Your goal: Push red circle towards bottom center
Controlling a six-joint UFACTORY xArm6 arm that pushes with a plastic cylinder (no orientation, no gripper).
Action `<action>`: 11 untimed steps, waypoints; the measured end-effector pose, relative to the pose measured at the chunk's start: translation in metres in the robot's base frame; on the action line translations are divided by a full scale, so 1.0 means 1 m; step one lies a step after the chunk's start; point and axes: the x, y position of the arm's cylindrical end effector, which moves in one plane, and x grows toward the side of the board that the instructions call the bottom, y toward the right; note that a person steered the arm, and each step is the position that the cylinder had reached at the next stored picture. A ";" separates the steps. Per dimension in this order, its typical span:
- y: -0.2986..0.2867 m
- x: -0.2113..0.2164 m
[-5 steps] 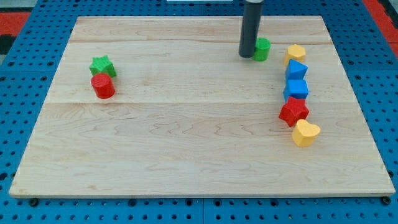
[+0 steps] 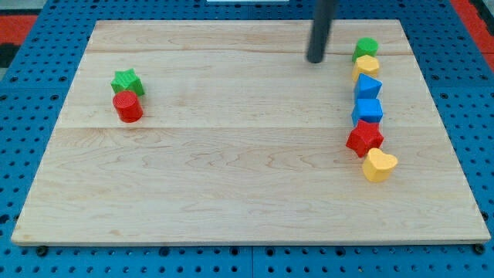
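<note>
The red circle [image 2: 128,106] sits on the left part of the wooden bench [image 2: 231,170], toward the far side, touching a green star [image 2: 126,80] that lies just beyond it. Both rest well apart from everything else on the board.

My tip [image 2: 315,59] is down on the bench near the far edge, right of centre, at the end of the dark rod that comes in from the view's top. There is no claw on this arm, so nothing can be said of one being spread or pressed together. The tip touches no block; it stands well apart from the red circle, far across the board to its right.

Along the right side runs a column of blocks: a green block [image 2: 366,48] farthest, a yellow block [image 2: 367,66] just nearer, then two blue blocks [image 2: 368,86] [image 2: 368,110], a red star [image 2: 364,137], and a yellow heart [image 2: 379,164] nearest. Each is touching or just beside its neighbour. The tip is left of the green block, apart from it.
</note>
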 end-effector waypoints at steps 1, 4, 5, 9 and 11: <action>-0.099 0.003; -0.320 0.055; -0.308 0.100; -0.162 0.138; -0.118 0.152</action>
